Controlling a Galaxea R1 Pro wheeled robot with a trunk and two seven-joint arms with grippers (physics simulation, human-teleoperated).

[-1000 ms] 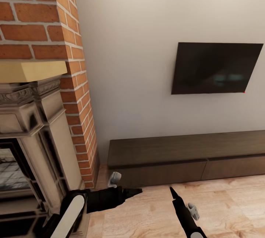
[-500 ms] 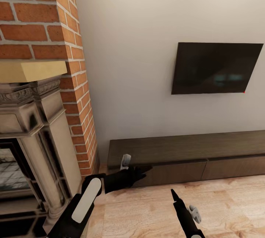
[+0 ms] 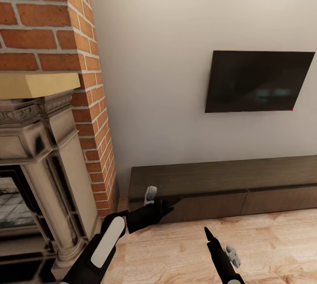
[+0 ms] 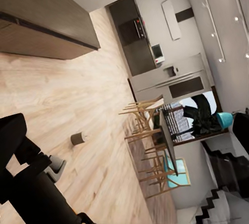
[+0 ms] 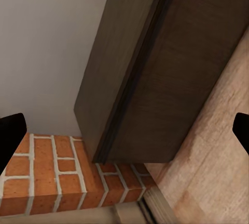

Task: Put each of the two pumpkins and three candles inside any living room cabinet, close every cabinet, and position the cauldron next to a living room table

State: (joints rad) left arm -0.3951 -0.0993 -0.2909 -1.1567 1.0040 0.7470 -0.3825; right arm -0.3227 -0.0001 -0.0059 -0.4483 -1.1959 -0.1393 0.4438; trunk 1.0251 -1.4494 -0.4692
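The cabinet point(image 3: 229, 187) is a long low dark-brown unit against the wall under the TV, with its drawer fronts flush. My left gripper point(image 3: 172, 203) is open and hovers close in front of the cabinet's left drawer front, pointing along it. My right gripper point(image 3: 206, 231) is open and lower, over the wood floor in front of the cabinet. In the right wrist view the cabinet's left end point(image 5: 155, 78) sits between the spread fingertips point(image 5: 10, 130). One grey candle point(image 4: 79, 139) stands on the floor in the left wrist view. The pumpkins and cauldron are out of view.
A brick chimney and an ornate stone fireplace point(image 3: 39, 152) stand close on my left. A dark TV point(image 3: 257, 81) hangs on the wall above the cabinet. Far off in the left wrist view are wooden dining chairs point(image 4: 148, 130) and a kitchen. Open wood floor point(image 3: 264, 244) lies to the right.
My left arm has risen from the floor and moved forward to the cabinet's left drawer front, then nearly stopped. The right arm has barely moved.
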